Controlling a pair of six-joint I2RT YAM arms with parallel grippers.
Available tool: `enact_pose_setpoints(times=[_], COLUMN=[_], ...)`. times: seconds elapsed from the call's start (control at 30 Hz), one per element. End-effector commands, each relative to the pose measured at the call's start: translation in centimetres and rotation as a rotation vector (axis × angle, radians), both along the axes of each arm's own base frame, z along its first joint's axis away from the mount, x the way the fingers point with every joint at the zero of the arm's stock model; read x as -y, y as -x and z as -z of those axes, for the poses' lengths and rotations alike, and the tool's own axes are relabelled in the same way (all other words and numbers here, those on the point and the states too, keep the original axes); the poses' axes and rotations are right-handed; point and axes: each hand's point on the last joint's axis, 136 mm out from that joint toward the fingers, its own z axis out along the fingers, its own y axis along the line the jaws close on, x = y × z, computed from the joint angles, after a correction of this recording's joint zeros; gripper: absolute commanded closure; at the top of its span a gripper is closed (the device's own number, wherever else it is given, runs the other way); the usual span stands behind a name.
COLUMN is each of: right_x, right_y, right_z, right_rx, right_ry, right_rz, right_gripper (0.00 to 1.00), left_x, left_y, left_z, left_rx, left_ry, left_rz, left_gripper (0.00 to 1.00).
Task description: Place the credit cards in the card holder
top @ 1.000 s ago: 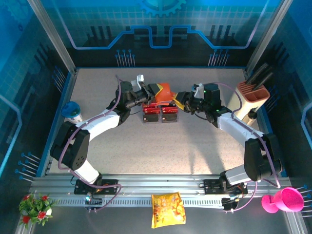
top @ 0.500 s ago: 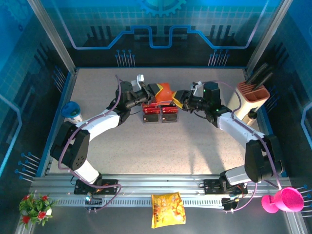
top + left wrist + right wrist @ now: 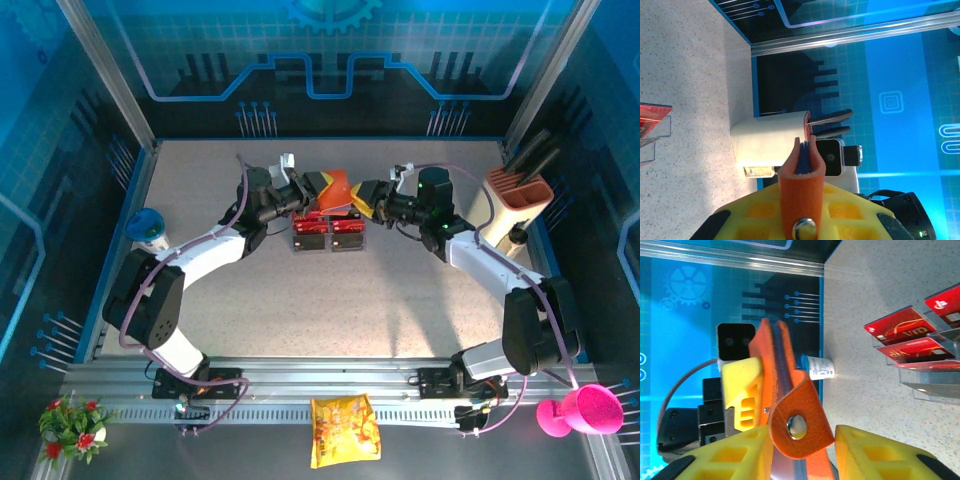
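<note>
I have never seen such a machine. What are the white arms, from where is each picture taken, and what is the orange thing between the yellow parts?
These are two robot arms, bolted side by side at the near edge of a table. The wide picture is taken from above and behind them; the other two come from cameras on the wrists, so the yellow blocks at the bottom are each arm's own fingers. On the table stand clear racks with red credit cards. The orange thing is a card holder, held up off the table. The left gripper is closed on it. The right gripper has a finger on each side of its snap tab; whether it pinches, I cannot tell.
</note>
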Motion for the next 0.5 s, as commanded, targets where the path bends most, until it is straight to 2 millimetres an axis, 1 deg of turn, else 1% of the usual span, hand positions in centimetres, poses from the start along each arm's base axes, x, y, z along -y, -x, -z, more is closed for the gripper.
enact_pose_setpoints(times=[0.0, 0.17, 0.27, 0.3, 0.47], right_x=[-1.5, -2.0, -2.1, -2.0, -1.7], right_y=[1.1, 1.3, 1.4, 1.7, 2.2], right_z=[-2.1, -1.3, -1.3, 0.2, 1.7], right_rx=[0.054, 0.038, 0.040, 0.010, -0.013], right_ry=[-0.062, -0.073, -0.072, -0.061, -0.045], right_rz=[-0.066, -0.073, -0.071, -0.068, -0.057], right_gripper=[0.61, 0.60, 0.59, 0.59, 0.60], left_x=[0.3, 0.4, 0.4, 0.4, 0.4], left_y=[0.7, 0.8, 0.9, 0.8, 0.9], left_z=[-1.7, -2.0, -2.2, -2.2, -2.6], left_rx=[0.060, 0.064, 0.070, 0.069, 0.075], left_ry=[0.030, 0.033, 0.037, 0.038, 0.045], left_rz=[0.005, 0.007, 0.006, 0.004, 0.003], left_gripper=[0.90, 0.90, 0.90, 0.90, 0.90])
